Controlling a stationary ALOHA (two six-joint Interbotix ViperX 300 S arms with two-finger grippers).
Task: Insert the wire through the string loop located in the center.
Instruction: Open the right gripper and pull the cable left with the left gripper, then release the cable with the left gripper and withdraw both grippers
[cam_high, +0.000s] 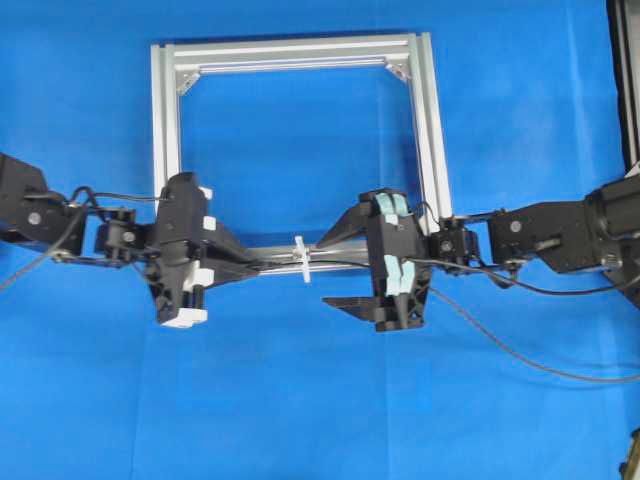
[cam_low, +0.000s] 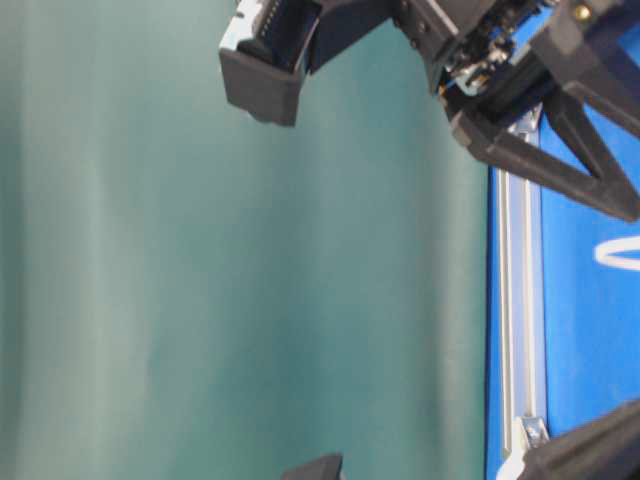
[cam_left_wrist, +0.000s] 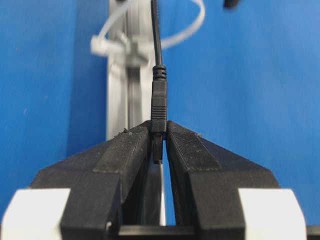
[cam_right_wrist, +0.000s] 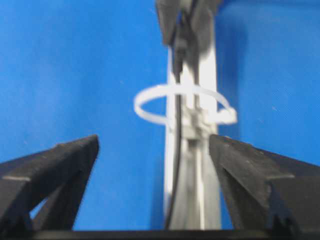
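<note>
The wire (cam_left_wrist: 155, 45) is a thin black cable ending in a small dark plug (cam_left_wrist: 158, 107). My left gripper (cam_left_wrist: 158, 134) is shut on that plug just left of the string loop (cam_high: 301, 258). From the plug the cable runs on through the white string loop (cam_left_wrist: 196, 26). In the right wrist view the wire (cam_right_wrist: 176, 165) passes inside the loop (cam_right_wrist: 150, 111) and lies along the silver bar. My right gripper (cam_right_wrist: 155, 150) stands open wide on the loop's right side. Its fingers (cam_right_wrist: 250, 170) flank the wire without touching it. The overhead view shows both grippers, left (cam_high: 257, 264) and right (cam_high: 328, 272), facing each other across the loop.
A square silver aluminium frame (cam_high: 165, 120) lies on the blue cloth, and the loop is tied to its near bar (cam_right_wrist: 207, 65). The wire's slack trails off to the right (cam_high: 500, 345). The table-level view shows the frame bar (cam_low: 520, 300) and black arm parts.
</note>
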